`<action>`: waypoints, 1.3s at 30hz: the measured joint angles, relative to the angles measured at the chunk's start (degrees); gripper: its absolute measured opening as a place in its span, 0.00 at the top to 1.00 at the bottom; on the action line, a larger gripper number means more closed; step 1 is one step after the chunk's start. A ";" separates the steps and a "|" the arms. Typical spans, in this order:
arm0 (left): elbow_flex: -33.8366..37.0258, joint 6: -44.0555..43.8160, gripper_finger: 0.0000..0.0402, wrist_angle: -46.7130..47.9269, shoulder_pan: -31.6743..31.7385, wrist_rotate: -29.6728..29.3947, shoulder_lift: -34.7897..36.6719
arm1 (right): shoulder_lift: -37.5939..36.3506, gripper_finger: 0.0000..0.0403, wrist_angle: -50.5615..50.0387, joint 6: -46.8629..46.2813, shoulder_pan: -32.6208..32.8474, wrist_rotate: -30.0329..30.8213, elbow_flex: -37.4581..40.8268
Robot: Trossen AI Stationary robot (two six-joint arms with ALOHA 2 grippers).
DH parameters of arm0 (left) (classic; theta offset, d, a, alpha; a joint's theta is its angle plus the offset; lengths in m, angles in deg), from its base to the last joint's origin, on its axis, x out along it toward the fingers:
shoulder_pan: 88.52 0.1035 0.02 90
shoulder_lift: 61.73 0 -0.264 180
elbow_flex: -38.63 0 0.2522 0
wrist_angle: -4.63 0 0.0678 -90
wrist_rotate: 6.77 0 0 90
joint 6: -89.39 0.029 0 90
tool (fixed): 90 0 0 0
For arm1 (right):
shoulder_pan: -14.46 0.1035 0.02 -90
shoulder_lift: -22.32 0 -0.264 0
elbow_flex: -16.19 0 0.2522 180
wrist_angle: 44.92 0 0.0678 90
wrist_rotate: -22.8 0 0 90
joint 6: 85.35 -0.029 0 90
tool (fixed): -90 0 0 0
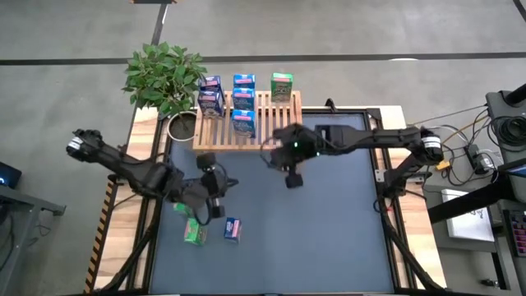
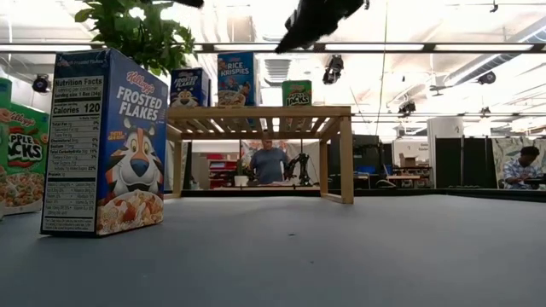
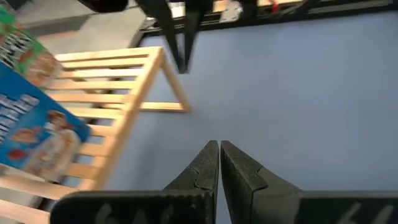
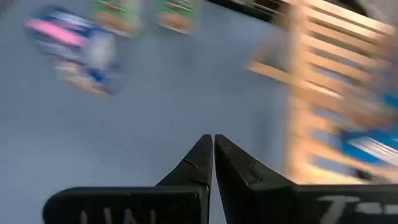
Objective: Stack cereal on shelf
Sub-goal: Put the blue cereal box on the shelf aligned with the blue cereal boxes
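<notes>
The wooden shelf stands on its legs at the table's far edge and carries several blue cereal boxes and a green one. On the table near the left arm lie a blue Frosted Flakes box and two green boxes. My left gripper is shut over bare table between these boxes and the shelf. My right gripper is shut above the table's middle, in front of the shelf.
A potted green plant stands at the far left corner beside the shelf. The blue table top to the right of the loose boxes is bare. Cables and equipment lie off the table's right side. People show in the room behind.
</notes>
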 joint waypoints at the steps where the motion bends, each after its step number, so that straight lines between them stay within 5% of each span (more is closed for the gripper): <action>1: -0.17 -1.49 1.00 0.19 -1.13 0.01 0.00 | 0.36 0.98 0.27 0.04 1.25 -1.49 0.00; 13: 0.02 -10.59 1.00 2.03 -11.72 0.01 -0.02 | 6.87 0.98 10.31 1.42 12.38 -2.68 0.16; 22: -1.55 -15.87 1.00 4.99 -12.35 -0.16 0.48 | 10.95 0.96 20.21 3.10 13.50 -3.81 0.05; 27: -1.53 -33.29 1.00 5.80 -12.24 0.74 0.47 | 10.51 0.91 19.46 4.22 13.40 -3.63 0.05; 30: -1.53 -47.21 0.97 6.71 -12.24 6.44 -0.19 | 9.07 0.88 15.29 6.21 13.35 -1.60 0.05; 39: -1.49 -74.22 0.71 6.48 -9.77 19.84 -6.67 | 5.87 0.88 6.95 9.58 13.22 2.27 0.77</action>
